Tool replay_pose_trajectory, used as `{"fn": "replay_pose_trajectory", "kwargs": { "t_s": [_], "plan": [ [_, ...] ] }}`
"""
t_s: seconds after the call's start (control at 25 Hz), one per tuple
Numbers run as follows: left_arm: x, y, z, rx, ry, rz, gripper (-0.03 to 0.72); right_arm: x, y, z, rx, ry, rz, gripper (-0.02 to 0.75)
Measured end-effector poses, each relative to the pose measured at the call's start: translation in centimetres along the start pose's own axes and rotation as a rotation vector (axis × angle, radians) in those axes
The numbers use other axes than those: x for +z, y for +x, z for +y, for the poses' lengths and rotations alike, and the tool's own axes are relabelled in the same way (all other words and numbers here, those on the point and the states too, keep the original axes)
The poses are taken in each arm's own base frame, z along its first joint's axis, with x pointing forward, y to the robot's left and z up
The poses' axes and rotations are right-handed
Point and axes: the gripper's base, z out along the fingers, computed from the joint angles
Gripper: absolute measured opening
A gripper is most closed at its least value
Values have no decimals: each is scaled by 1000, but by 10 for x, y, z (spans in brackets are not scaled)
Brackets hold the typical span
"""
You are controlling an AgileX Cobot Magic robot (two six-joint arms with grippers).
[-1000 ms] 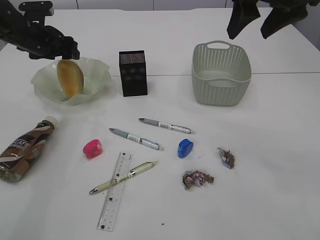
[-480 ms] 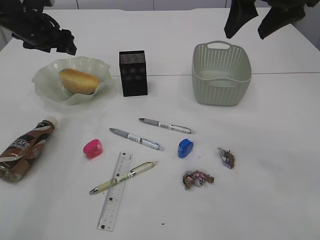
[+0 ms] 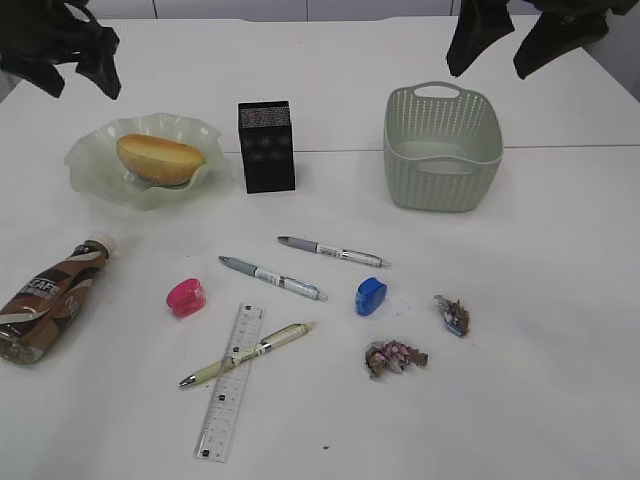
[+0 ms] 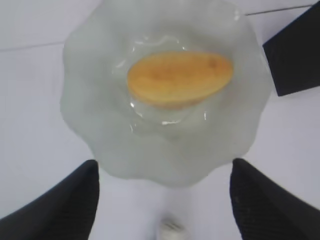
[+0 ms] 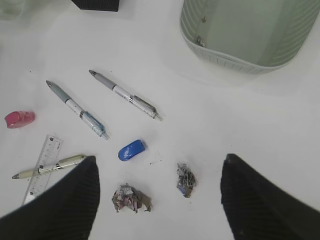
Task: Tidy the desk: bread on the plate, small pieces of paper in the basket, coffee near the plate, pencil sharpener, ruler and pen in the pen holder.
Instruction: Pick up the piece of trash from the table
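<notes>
The bread (image 3: 158,159) (image 4: 179,79) lies in the green ruffled plate (image 3: 95,165) (image 4: 85,125) at the back left. High above it my left gripper (image 3: 70,65) (image 4: 162,200) hangs open and empty. At the back right, above the basket (image 3: 441,150) (image 5: 235,55), my right gripper (image 3: 505,45) (image 5: 159,200) is open and empty too. The coffee (image 3: 45,300) lies on its side at the left edge. Two paper scraps (image 3: 395,357) (image 3: 452,314) (image 5: 131,198) (image 5: 186,180), three pens (image 3: 333,251) (image 3: 272,278) (image 3: 245,355), the ruler (image 3: 228,385) (image 5: 42,167), a pink sharpener (image 3: 186,297) (image 5: 20,119) and a blue sharpener (image 3: 370,296) (image 5: 132,150) lie on the desk (image 3: 540,300).
The black mesh pen holder (image 3: 266,146) stands upright between plate and basket; its corner shows in the left wrist view (image 4: 295,55). One pen lies across the ruler.
The left gripper has let go of the bread and risen away to the upper left. The bread tipped from on end to lying flat in the plate. The right arm barely moved.
</notes>
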Motion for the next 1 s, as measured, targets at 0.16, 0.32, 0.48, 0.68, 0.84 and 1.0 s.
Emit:
{"fn": "replay_pose_trajectory", "kwargs": {
  "t_s": [0.16, 0.32, 0.48, 0.68, 0.84, 1.0],
  "plan": [
    [-12, -1, -1, -29, 3, 30, 582, -3, 0, 1, -1, 0, -7, 552],
    [-17, -1, -4, -57, 34, 34, 536, -20, 3, 3, -7, -2, -42, 552],
    [-36, 4, -9, -69, 67, 34, 518, -46, 7, 7, 1, -5, -96, 552],
    [-72, 20, -16, -64, 76, 39, 515, -77, 19, 13, 32, -26, -157, 552],
    [-113, 32, -28, -43, 91, 6, 515, -82, 43, 15, 50, -44, -124, 552],
    [-168, 43, -47, -17, 139, -82, 514, -68, 73, 12, 106, -38, -30, 552]
  ]
}}
